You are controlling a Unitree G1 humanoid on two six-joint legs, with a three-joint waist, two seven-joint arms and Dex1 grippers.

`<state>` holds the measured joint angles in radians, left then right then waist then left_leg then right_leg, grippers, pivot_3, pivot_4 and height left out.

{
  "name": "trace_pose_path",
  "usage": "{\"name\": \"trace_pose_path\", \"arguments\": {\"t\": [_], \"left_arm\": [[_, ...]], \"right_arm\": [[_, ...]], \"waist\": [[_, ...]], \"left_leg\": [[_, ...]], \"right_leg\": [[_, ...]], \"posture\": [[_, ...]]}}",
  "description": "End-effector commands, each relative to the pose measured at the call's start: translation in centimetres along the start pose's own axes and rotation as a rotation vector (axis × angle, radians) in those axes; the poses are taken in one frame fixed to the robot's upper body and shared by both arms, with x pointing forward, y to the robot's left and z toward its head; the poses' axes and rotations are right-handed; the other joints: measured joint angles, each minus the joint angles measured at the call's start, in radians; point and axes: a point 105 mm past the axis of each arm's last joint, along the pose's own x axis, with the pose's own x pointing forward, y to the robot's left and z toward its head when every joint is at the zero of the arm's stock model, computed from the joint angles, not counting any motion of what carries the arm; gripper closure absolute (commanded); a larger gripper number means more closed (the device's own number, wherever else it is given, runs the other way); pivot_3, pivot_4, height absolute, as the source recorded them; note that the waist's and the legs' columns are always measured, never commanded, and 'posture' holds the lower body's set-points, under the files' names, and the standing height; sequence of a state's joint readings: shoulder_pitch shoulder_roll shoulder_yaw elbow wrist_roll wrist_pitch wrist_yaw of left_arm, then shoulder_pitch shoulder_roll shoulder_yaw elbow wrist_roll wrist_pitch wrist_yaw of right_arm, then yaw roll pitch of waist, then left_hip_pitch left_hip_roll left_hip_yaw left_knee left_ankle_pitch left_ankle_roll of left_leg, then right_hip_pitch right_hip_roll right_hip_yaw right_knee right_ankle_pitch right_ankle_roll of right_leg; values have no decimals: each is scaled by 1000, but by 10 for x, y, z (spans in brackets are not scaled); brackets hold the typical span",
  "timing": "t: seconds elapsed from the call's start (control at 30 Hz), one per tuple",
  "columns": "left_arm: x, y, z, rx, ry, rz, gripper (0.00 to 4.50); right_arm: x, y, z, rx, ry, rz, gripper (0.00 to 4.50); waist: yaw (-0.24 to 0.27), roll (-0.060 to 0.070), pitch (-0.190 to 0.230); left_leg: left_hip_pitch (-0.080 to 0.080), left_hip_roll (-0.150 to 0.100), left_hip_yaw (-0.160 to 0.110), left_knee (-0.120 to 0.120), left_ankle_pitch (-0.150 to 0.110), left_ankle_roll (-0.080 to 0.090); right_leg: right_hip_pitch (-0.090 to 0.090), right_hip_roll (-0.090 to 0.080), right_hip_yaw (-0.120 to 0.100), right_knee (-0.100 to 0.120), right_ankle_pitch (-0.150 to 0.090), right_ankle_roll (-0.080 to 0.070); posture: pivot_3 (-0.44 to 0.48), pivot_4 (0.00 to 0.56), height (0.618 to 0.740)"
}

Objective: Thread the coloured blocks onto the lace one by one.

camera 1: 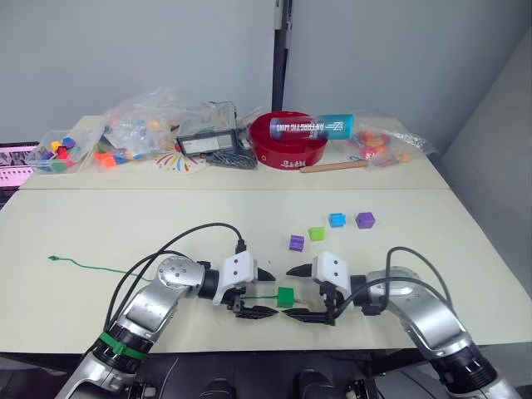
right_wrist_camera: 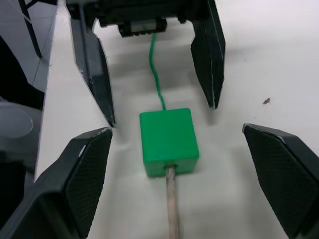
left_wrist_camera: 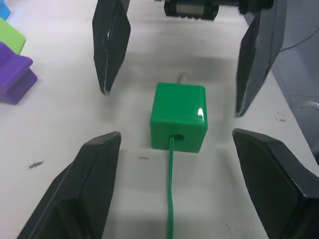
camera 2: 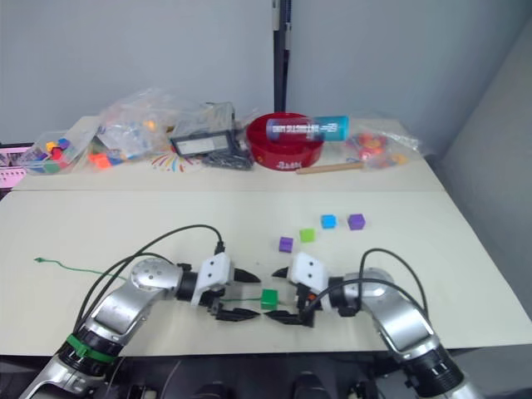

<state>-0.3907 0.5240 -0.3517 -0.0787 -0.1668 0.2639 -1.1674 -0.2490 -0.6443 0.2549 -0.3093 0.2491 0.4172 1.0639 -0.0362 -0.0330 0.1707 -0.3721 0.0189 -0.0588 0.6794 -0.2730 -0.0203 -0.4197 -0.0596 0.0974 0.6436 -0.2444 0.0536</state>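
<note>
I have the left gripper (camera 1: pixel 259 293) and right gripper (camera 1: pixel 299 293) spread wide either side of the dark green block (camera 1: pixel 285 297), holding nothing; the lace (left_wrist_camera: pixel 171 184) already runs through its bore, so its pale tip (right_wrist_camera: pixel 171 209) lies exposed for pulling.

**Materials and finish**

We note the dark green block (left_wrist_camera: pixel 178 115) as glossy, smooth plastic with a bright highlight. The lace (left_wrist_camera: pixel 170 189) looks like twisted cord, its tip (right_wrist_camera: pixel 172 209) matt and pale. Gripper fingers (left_wrist_camera: pixel 110 42) are black, semi-gloss. The table (camera 1: pixel 100 224) is matt, cream, lightly scuffed.
</note>
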Motion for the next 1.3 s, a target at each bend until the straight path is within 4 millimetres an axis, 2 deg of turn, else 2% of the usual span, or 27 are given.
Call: {"name": "trace_pose_path", "arguments": {"t": [0.03,0.2,0.43,0.5,0.67,0.7,0.77,0.97,1.13,1.27,1.3], "left_arm": [[15,4,2,34,-6,-1,711],[23,4,-1,18,-9,-19,711],[23,1,2,13,-24,-51,2881],[22,1,2,16,-23,-56,3287],[21,1,4,21,-24,-59,3287],[21,0,4,22,-24,-61,3287],[21,0,4,22,-24,-62,3287],[20,0,5,22,-20,-66,3287],[15,3,3,17,-11,-49,3287],[-8,10,-10,12,27,9,3287],[-19,11,-18,4,51,23,3287]], "right_arm": [[-13,-1,2,-19,5,-13,0],[-13,-4,-6,-29,50,-41,0],[-10,-4,-15,-26,77,-56,0],[-11,-5,-18,-24,82,-58,0],[-12,-5,-22,-32,91,-61,1421],[-12,-5,-22,-34,91,-61,1926],[-11,-5,-22,-39,94,-57,2469],[-10,-5,-22,-55,95,-50,4500],[-9,-7,-19,-72,91,-48,4500],[-8,-7,-16,-86,91,-40,4500],[-8,-8,-16,-92,93,-38,4500]], "waist": [[0,0,0],[-8,0,0],[-5,0,0],[-4,0,0],[-5,0,0],[-5,0,0],[-5,0,0],[-5,0,0],[-5,0,0],[-10,0,0],[-11,0,0]], "left_leg": [[0,0,0,0,0,0],[0,0,0,0,0,0],[0,0,0,0,0,0],[0,0,0,0,0,0],[0,0,0,0,0,0],[0,0,0,0,0,0],[0,0,0,0,0,0],[0,0,0,0,0,0],[0,0,0,0,0,0],[1,0,0,0,0,0],[1,0,0,0,0,0]], "right_leg": [[0,0,0,0,0,0],[-1,0,0,1,0,0],[0,0,0,1,0,0],[0,0,0,1,0,0],[0,0,0,1,0,0],[0,0,0,1,0,0],[0,0,0,1,0,0],[0,0,0,1,0,0],[0,0,0,1,0,0],[-1,0,0,2,0,0],[-1,0,0,2,0,0]], "posture": [[0,150,740],[0,150,740],[0,150,740],[0,150,740],[0,150,740],[0,150,740],[0,150,740],[0,150,740],[0,150,740],[0,150,740],[0,150,740]]}}
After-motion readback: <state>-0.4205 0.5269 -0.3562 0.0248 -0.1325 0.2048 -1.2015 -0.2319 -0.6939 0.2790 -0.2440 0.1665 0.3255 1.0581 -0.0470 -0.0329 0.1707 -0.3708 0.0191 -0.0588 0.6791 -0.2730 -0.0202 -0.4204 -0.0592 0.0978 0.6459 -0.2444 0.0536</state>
